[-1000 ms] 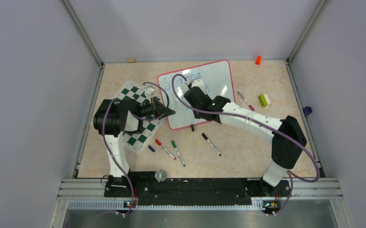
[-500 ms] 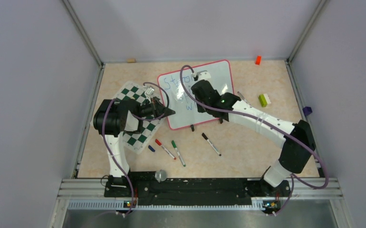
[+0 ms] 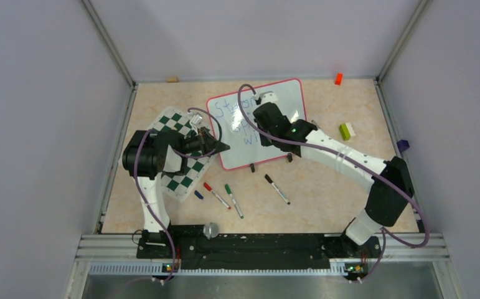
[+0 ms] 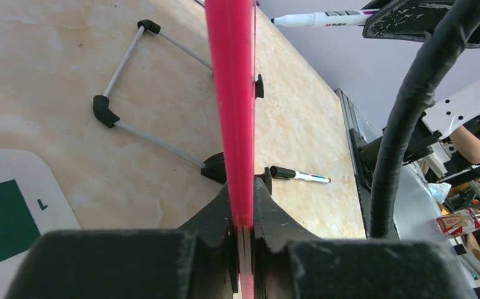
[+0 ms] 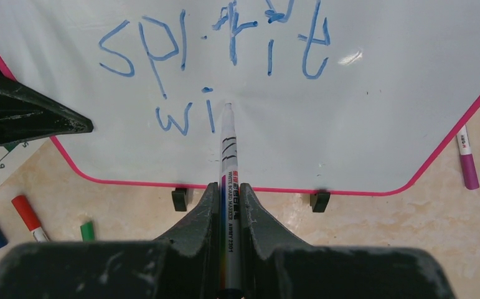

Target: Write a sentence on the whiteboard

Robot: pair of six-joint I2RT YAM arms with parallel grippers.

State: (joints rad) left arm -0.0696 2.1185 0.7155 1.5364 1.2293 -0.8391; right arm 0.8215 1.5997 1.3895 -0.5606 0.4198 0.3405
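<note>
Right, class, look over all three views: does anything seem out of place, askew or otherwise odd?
The whiteboard sits skewed, its pink rim pinched by the left gripper. A red marker, a green marker and a black marker lie scattered in front. The chessboard mat lies crooked too.
</note>
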